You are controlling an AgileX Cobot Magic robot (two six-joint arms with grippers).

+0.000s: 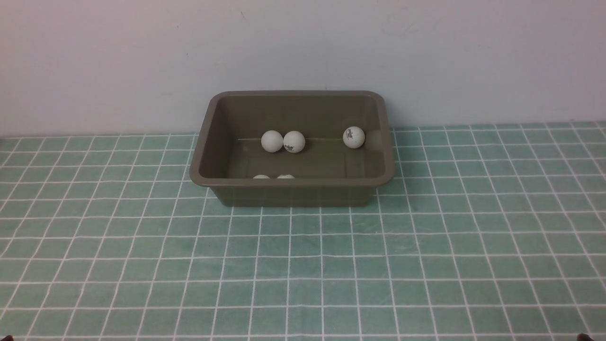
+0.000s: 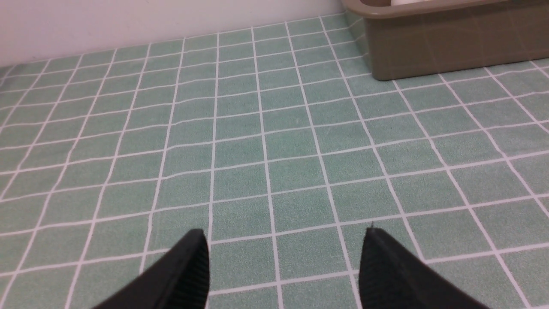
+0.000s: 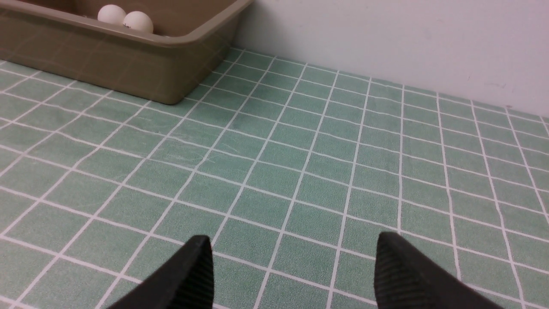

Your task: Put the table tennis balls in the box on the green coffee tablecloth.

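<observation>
Matte black, tapered fingers with ribbed inner pads on left pincer (image 2: pixel 285 262) and right pincer (image 3: pixel 294 268).

Light: even, soft, moderately bright in all views.
Shadows: faint, just under the box (image 1: pixel 293 194).
Glare: none.
Sharpness: slightly soft; cloth weave grainy in wrist views.

box (image 1: pixel 292 189) on tablecloth (image 1: pixel 426 246) before wall (image 1: pixel 94 61), perhaps five balls (image 1: pixel 294 141) inside
</observation>
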